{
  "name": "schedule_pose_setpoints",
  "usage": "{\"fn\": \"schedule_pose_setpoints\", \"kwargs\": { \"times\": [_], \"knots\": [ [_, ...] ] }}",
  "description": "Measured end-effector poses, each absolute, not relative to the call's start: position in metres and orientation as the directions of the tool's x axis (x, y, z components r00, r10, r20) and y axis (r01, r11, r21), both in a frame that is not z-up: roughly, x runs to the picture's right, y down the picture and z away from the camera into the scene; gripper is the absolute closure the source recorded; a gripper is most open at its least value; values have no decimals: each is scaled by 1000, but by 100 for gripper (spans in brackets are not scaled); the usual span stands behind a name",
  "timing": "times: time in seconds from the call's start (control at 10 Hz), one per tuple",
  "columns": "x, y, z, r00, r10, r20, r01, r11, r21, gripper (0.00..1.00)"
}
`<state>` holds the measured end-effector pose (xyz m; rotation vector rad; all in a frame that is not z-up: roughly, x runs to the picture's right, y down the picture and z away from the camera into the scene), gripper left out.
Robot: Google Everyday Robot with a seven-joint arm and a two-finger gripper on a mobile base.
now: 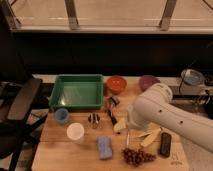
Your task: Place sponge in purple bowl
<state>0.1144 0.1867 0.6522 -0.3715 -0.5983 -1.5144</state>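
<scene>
The blue sponge [104, 147] lies flat near the front edge of the wooden table [55, 150]. The purple bowl [148, 81] stands at the back of the table, right of an orange bowl [116, 83]. My white arm [165, 115] reaches in from the right over the table's middle. My gripper [127, 136] hangs below the arm's end, a little right of and behind the sponge, far in front of the purple bowl. It holds nothing that I can see.
A green tray [77, 91] sits at back left. A blue cup [62, 115], white cup [75, 132], small metal object [93, 119], black-handled tool [111, 107], bananas [150, 136], grapes [137, 156] and black bar [165, 144] lie around. A chair [20, 105] stands left.
</scene>
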Motion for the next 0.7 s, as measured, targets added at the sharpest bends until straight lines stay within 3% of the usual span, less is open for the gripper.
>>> {"fn": "schedule_pose_setpoints", "kwargs": {
  "times": [0.7],
  "knots": [
    [29,226,716,-241,-702,670,961,-76,265,20]
  ]
}}
